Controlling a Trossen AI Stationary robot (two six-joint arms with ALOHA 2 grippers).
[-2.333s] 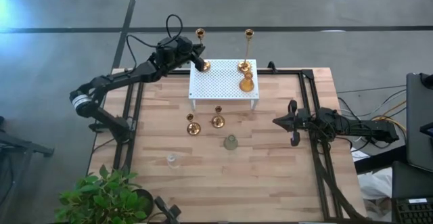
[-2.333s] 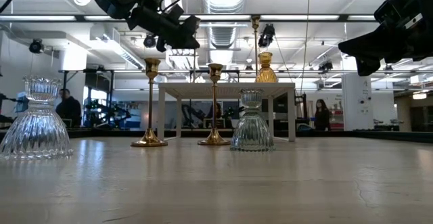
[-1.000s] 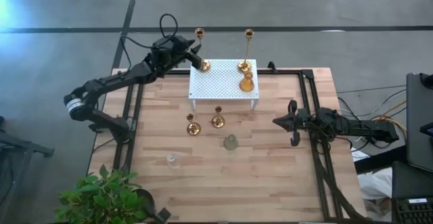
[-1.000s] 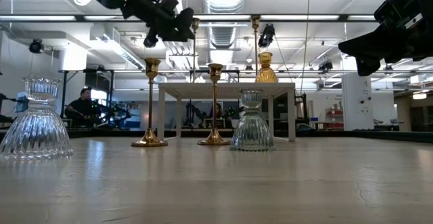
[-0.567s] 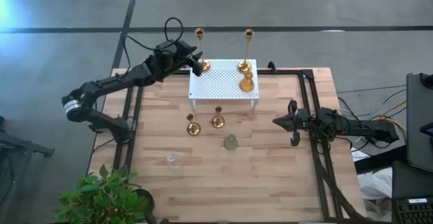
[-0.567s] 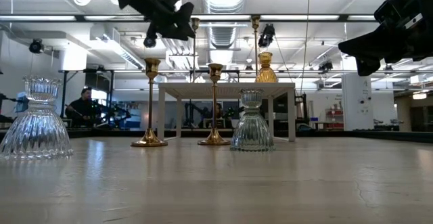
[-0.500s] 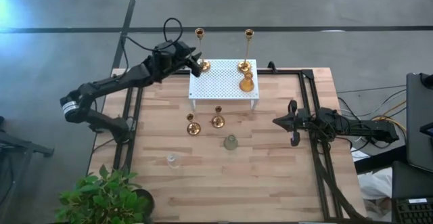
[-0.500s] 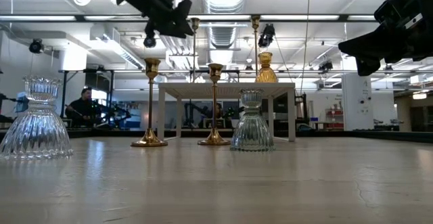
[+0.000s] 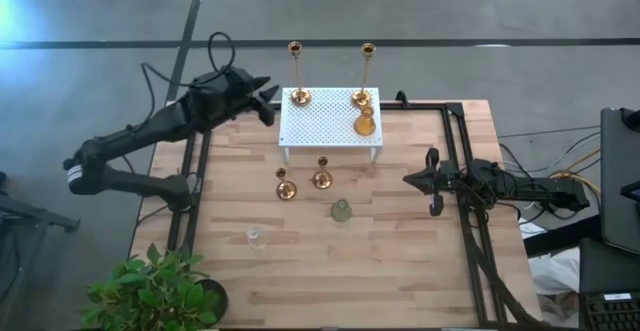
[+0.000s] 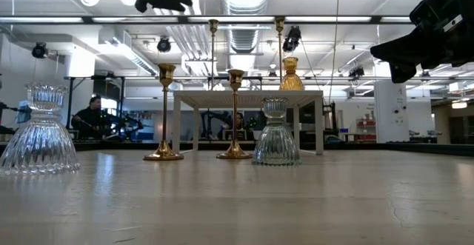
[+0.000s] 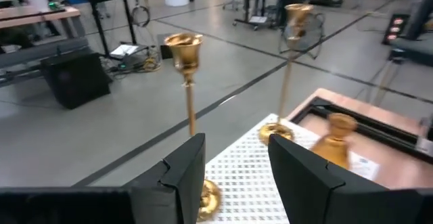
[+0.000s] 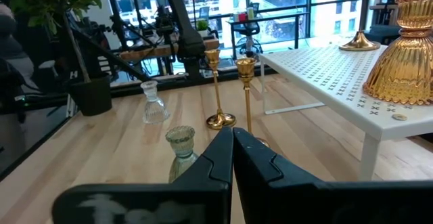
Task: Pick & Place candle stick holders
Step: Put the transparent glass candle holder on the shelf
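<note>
Left gripper is hovering beside the white stand, jaws parted and grasping nothing; right gripper is waiting over the bench, jaws clenched.

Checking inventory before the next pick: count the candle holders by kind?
Tall brass sticks: 2, both on the white stand
Short brass sticks: 2, on the table
Glass holders: 3, amber on the stand, clear and grey-green on the table
Total: 7
</note>
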